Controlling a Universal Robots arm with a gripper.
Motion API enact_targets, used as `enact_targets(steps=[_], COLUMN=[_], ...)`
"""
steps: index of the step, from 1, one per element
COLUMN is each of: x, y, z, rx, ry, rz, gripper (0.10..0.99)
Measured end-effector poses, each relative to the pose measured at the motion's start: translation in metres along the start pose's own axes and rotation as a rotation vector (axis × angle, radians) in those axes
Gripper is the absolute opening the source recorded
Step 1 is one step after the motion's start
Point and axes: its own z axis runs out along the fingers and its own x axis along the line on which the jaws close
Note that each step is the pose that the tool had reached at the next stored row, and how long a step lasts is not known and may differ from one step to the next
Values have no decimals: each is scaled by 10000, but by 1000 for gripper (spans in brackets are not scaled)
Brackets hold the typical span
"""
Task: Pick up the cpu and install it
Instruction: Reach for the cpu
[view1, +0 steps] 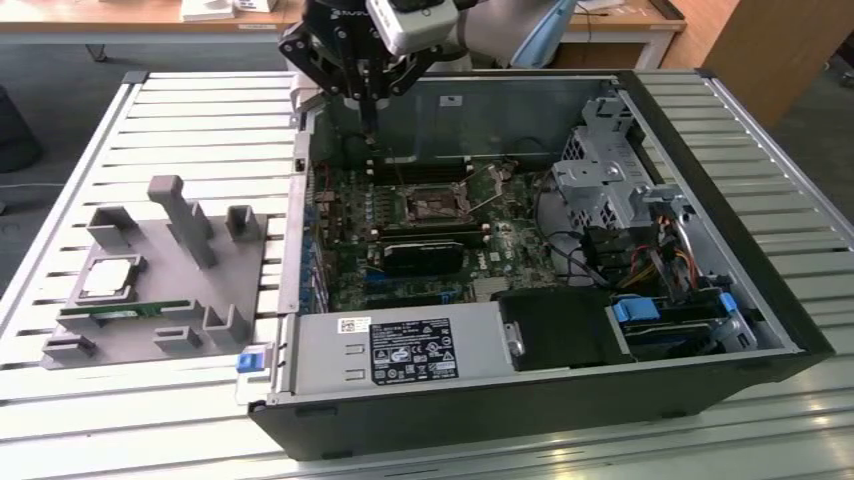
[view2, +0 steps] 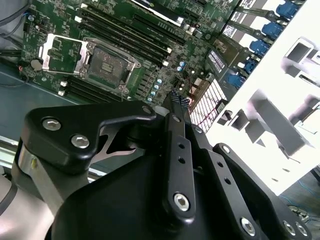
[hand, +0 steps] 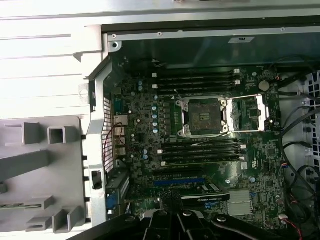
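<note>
The cpu (view1: 107, 278), a small silver square, lies flat in the grey holder (view1: 200, 300) on the slatted table, at the exterior view's left. My gripper (view1: 367, 128) hangs over the back left part of the open computer case, far from the cpu. Its fingers (view2: 177, 101) are pressed together with nothing between them. The motherboard socket (view1: 434, 206) shows in both wrist views (view2: 107, 61) (hand: 202, 116), bare, with its metal load plate (hand: 250, 112) swung open to the side. My fingertips (hand: 172, 199) hover above the board, off to one side of the socket.
A green memory stick (view1: 127, 312) lies in the holder's front slot. Inside the case (view1: 787, 300) are a black graphics card (view1: 424, 250), a power supply (view1: 400, 350), drive cages (view1: 607, 170) and cable bundles. The case walls rise around the board.
</note>
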Motion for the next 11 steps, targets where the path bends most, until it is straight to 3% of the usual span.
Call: enact_targets(steps=[11], x=[21], y=[-2], z=[10], rx=[1], ry=[40], rz=[2], gripper=[106])
